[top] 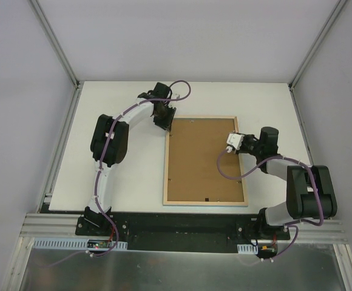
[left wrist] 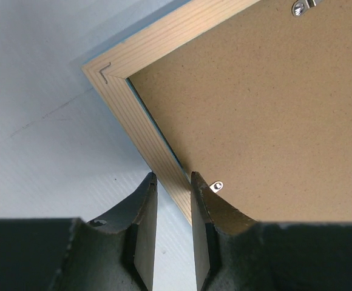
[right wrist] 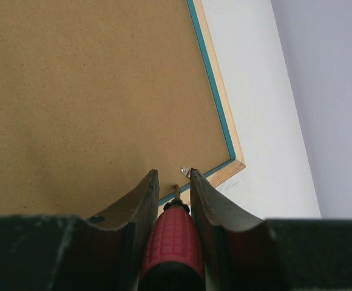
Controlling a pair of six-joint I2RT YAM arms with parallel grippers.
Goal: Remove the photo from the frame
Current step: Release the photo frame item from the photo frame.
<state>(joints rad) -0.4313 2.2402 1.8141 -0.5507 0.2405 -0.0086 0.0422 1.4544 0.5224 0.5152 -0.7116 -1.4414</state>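
Right gripper (right wrist: 173,176) pinches the red-handled screwdriver (right wrist: 172,242) between its fingers, the blade pointing at a small metal tab (right wrist: 186,171) near the lower centre of the right wrist view, beside the corner of the frame (top: 205,159). Left gripper (left wrist: 173,179) is closed narrow across the pale wood rim (left wrist: 145,130) at the upper left of the frame in the top view, apparently clamping it. The frame lies face down on the white table (top: 127,176), so the photo is out of sight, presumably beneath the brown backing board (right wrist: 91,91). The step in hand looks like turning the tabs aside. To do it well, seat the blade squarely against the tab, push sideways rather than down, and let the left grip stop the frame sliding.
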